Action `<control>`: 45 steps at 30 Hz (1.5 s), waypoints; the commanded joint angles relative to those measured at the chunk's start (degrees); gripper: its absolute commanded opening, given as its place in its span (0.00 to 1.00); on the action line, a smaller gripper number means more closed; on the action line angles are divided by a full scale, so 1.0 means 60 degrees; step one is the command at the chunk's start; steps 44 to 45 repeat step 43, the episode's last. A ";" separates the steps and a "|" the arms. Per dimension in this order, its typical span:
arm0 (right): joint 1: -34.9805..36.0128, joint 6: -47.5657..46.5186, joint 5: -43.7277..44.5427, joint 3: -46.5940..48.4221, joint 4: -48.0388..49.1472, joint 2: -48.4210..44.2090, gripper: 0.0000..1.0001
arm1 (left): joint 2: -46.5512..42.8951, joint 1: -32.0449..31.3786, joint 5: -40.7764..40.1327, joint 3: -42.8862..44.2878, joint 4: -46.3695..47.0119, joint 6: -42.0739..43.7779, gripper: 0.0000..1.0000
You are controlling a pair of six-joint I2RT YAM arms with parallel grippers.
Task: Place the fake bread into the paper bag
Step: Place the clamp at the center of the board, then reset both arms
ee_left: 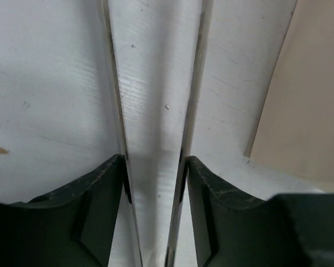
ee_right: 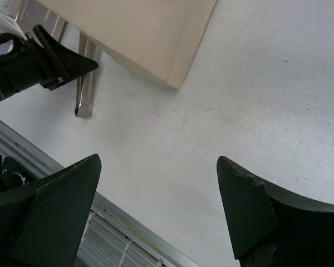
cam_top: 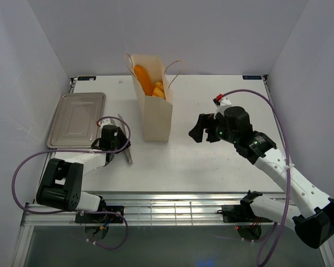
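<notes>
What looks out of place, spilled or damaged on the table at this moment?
Nothing stands out. The paper bag stands upright with the fake bread inside it, and none has spilled onto the table. The tongs are between my left gripper's fingers beside the bag, and the tray lies bare on the left.

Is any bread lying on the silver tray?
No, the silver tray shows only bare metal, and the orange bread sits inside the paper bag.

Overhead looks down; close wrist views share paper bag [cam_top: 156,119].
</notes>
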 commanded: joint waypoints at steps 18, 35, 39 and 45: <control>-0.0140 0.0238 0.0845 -0.1094 0.0209 0.0151 0.90 | -0.1929 0.0064 0.0066 0.1140 -0.2341 0.0293 0.98; -0.0667 0.0517 0.0717 -0.3495 0.2009 0.1294 0.90 | -0.5284 0.0078 0.2057 -0.0249 -0.1728 -0.1932 0.98; -0.0653 0.0604 0.0321 -0.4300 0.2506 0.1122 0.90 | -0.5840 0.0093 0.2702 -0.0907 -0.1056 -0.2489 0.98; -0.0667 0.0765 -0.0074 -0.5458 0.3488 0.0125 0.90 | -0.6528 0.0108 0.3446 -0.1845 -0.0118 -0.3163 0.98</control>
